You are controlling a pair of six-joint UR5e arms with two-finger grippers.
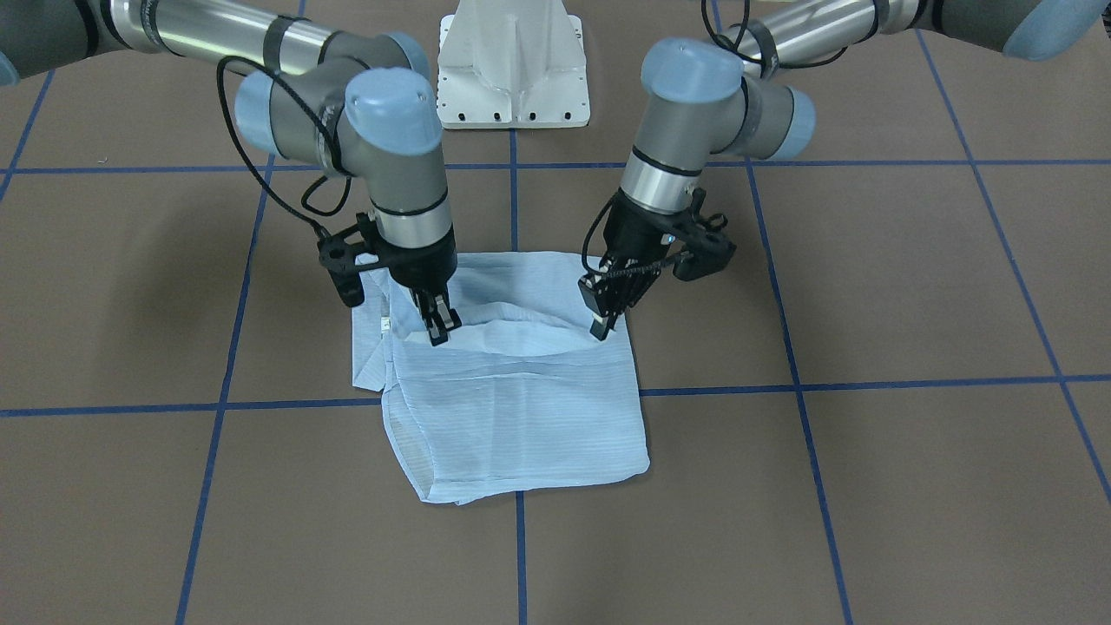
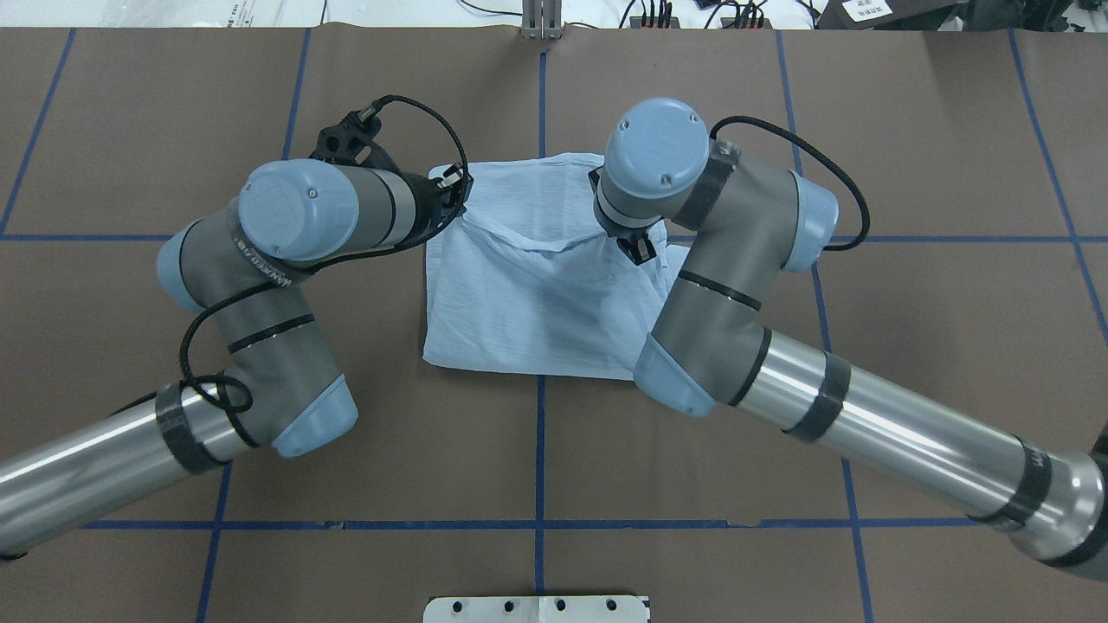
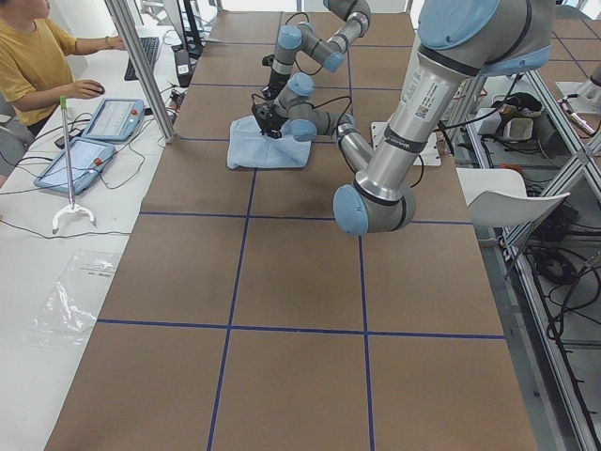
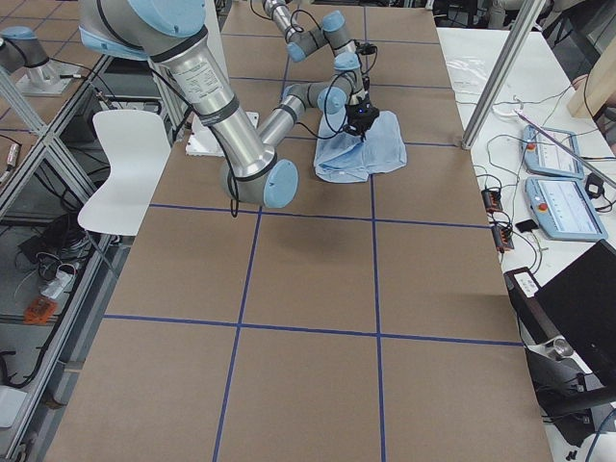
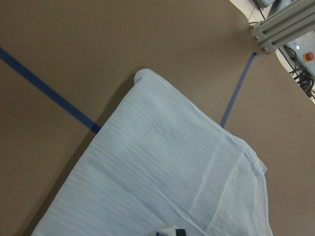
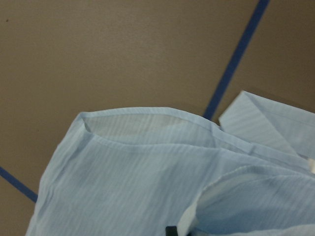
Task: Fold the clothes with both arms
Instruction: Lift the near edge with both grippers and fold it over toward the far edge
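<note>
The pale-blue striped shirt (image 1: 521, 417) lies folded to a rough square at the table's middle; it also shows in the overhead view (image 2: 528, 303). Its collar and label stick out at the robot's right side (image 1: 373, 338). My left gripper (image 1: 601, 328) is shut on one end of a raised fold edge across the shirt. My right gripper (image 1: 441, 330) is shut on the other end. The edge hangs a little above the layer beneath. In the overhead view the left gripper (image 2: 448, 183) and right gripper (image 2: 639, 249) sit over the shirt's far half. Both wrist views show shirt cloth (image 5: 162, 182) (image 6: 133, 187) and the taped table.
The white pedestal base (image 1: 512, 69) stands behind the shirt. Blue tape lines (image 1: 521, 555) grid the brown table. An operator (image 3: 33, 56) sits at a side table with control tablets (image 3: 103, 122). A white chair (image 4: 125, 173) stands off the table near the base.
</note>
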